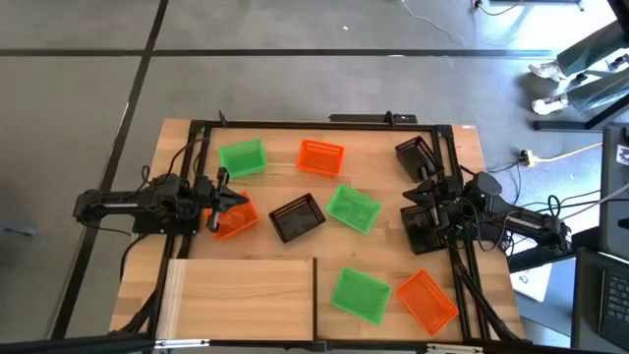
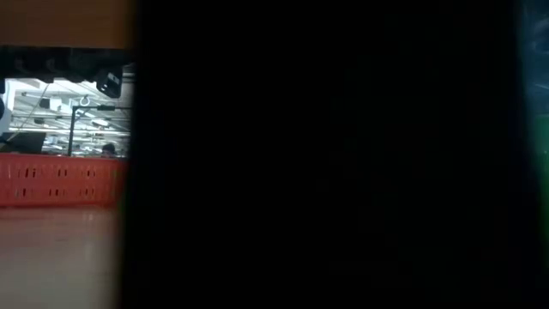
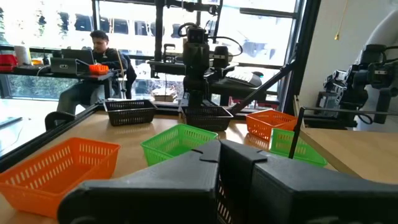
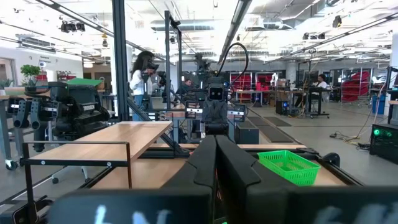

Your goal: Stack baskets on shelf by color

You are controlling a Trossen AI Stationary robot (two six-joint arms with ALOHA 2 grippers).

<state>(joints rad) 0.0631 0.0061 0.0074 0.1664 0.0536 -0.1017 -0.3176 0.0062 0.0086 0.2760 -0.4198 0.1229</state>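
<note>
Orange, green and black baskets lie scattered on the wooden table: green [image 1: 242, 157], orange [image 1: 320, 156] and black [image 1: 416, 152] along the far side, black [image 1: 297, 216] and green [image 1: 353, 207] in the middle, green [image 1: 360, 294] and orange [image 1: 427, 300] near the front right. The shelf [image 1: 246, 295], a pale board with a dark divider [image 1: 314, 295], lies at the near edge. My left gripper [image 1: 224, 202] is shut, raised over an orange basket [image 1: 236, 221] at the left. My right gripper [image 1: 421, 202] is shut, raised over a black basket [image 1: 423, 224] at the right.
A black metal frame [image 1: 324, 125] runs around the table. A dark thing close to the lens blocks most of the low view; an orange basket [image 2: 60, 180] shows at its left. People sit and stand in the room beyond the table [image 3: 99, 56].
</note>
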